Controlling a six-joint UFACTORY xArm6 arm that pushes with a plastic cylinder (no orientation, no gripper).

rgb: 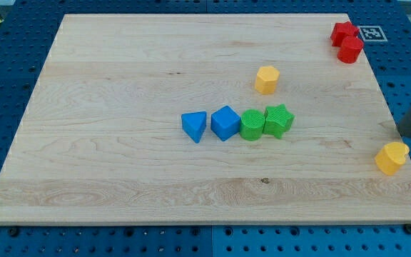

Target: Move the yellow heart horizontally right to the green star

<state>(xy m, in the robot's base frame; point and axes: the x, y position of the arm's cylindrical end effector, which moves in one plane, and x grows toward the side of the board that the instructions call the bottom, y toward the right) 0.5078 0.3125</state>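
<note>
The yellow heart [392, 157] lies near the board's right edge, low in the view. The green star [278, 120] sits near the middle, far to the heart's left and a little higher. It is the right end of a row of blocks. My dark rod comes in from the view's right edge. My tip [407, 134] is just above and to the right of the yellow heart, very close to it; I cannot tell if it touches.
The row left of the star holds a green round block [252, 125], a blue cube [225, 122] and a blue triangle [194, 126]. A yellow hexagon [267, 79] stands above the row. Two red blocks [347, 41] sit at the top right corner.
</note>
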